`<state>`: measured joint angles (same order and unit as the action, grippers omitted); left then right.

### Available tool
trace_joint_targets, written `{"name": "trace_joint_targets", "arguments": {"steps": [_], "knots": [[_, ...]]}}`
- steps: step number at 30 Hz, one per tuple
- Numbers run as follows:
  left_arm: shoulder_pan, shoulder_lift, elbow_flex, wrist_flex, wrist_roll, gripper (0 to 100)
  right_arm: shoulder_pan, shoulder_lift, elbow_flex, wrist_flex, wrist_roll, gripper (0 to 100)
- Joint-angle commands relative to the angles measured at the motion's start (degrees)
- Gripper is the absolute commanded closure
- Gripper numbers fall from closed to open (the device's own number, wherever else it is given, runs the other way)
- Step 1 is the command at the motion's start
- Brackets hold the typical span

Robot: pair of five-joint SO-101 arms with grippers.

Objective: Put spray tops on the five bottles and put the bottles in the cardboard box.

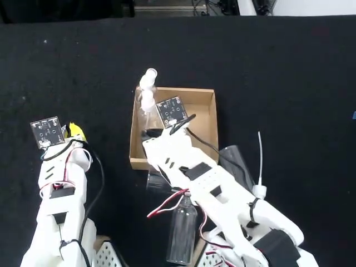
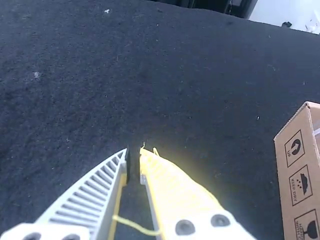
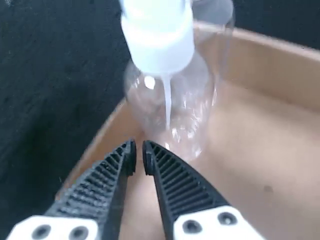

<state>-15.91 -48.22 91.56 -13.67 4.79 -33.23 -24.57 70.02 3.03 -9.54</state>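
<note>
A clear bottle (image 1: pixel 147 109) with a white spray top (image 1: pixel 148 79) leans against the left wall inside the cardboard box (image 1: pixel 203 119). My right gripper (image 1: pixel 151 134) is over the box's near-left corner, shut and holding nothing. In the right wrist view its fingertips (image 3: pixel 138 150) sit just short of that bottle (image 3: pixel 172 107), whose white top (image 3: pixel 157 35) points up out of the box (image 3: pixel 260 150). My left gripper (image 1: pixel 74 132) rests shut over bare cloth left of the box, its grey and yellow fingers (image 2: pixel 134 161) together.
A topless clear bottle (image 1: pixel 182 228) lies by the right arm near the front edge. Another bottle (image 1: pixel 236 158) lies right of that arm. A loose spray top (image 1: pixel 259 191) with a long tube lies beside it. The box corner (image 2: pixel 300 170) is right of the left gripper.
</note>
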Motion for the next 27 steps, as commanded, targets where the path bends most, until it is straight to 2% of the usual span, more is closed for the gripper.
{"name": "trace_joint_targets", "arguments": {"steps": [1, 5, 12, 27], "knots": [[-0.3, -0.5, -2.2, -1.3, 0.1, 97, 1.5, -4.0, -4.8, 8.1, 0.1, 98.7], [-0.3, -0.5, -2.2, -1.3, 0.1, 97, 2.1, -9.0, -5.4, 14.1, 0.2, 98.7], [-0.3, -0.5, -2.2, -1.3, 0.1, 97, 8.2, -7.6, -6.0, 13.7, 0.2, 98.7], [-0.6, -0.5, -2.1, -1.3, 0.1, 97, 8.4, 4.7, -6.5, -1.9, 0.2, 98.7]]}}
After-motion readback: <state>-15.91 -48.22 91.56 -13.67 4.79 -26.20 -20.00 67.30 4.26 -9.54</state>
